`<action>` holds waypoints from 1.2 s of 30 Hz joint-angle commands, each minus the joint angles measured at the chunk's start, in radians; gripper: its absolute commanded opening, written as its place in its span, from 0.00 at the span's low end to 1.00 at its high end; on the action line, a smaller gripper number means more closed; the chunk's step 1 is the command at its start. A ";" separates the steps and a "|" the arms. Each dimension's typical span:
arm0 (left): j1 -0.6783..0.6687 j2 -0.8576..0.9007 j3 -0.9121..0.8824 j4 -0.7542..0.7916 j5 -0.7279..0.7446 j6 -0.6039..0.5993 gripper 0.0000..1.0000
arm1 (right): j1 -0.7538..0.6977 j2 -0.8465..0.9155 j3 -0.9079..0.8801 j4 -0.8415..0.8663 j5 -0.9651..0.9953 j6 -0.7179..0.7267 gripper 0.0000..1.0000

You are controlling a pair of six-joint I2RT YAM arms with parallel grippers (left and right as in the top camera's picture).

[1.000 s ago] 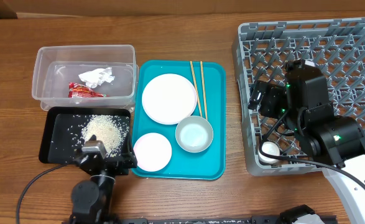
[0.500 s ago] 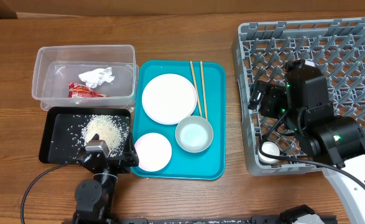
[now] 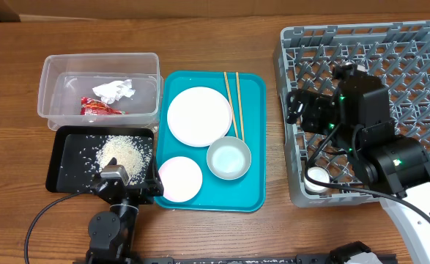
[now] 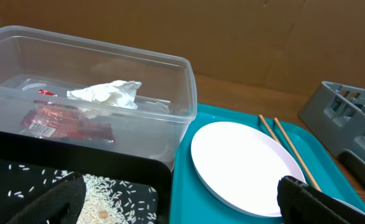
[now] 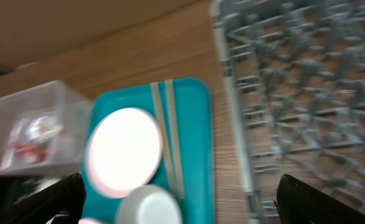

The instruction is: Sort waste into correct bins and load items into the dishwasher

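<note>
The clear tub holds the white tissue and red wrapper; both show in the left wrist view, tissue, wrapper. The black tray holds rice. On the teal tray lie a large plate, a small plate, a bowl and chopsticks. A white cup sits in the grey rack. My left gripper is open and empty at the black tray's front right corner. My right gripper is open and empty over the rack's left edge.
Bare wooden table lies between the teal tray and the rack. The right wrist view is blurred and shows the large plate, chopsticks and bowl. The clear tub stands right behind the black tray.
My right gripper has swung left and a little back, toward the rack's left edge. My left gripper is holding still.
</note>
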 commanded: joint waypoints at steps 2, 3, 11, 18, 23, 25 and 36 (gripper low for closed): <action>0.011 -0.011 -0.007 0.003 0.008 0.015 1.00 | 0.064 0.013 0.007 -0.044 -0.182 0.000 0.98; 0.011 -0.011 -0.006 0.003 0.008 0.015 1.00 | 0.107 0.026 0.007 -0.076 -0.134 0.000 0.98; 0.011 -0.011 -0.007 0.003 0.008 0.015 1.00 | 0.365 0.197 -0.055 -0.135 0.003 0.002 0.85; 0.011 -0.011 -0.006 0.003 0.008 0.015 1.00 | 0.351 0.375 -0.086 -0.074 0.074 0.052 0.69; 0.011 -0.011 -0.006 0.003 0.008 0.015 1.00 | 0.351 0.494 -0.126 0.003 0.007 -0.012 0.68; 0.011 -0.011 -0.006 0.003 0.008 0.015 1.00 | 0.351 0.543 -0.130 0.004 0.033 -0.016 0.60; 0.011 -0.011 -0.007 0.003 0.008 0.015 1.00 | 0.350 0.546 -0.129 0.019 0.068 0.019 0.04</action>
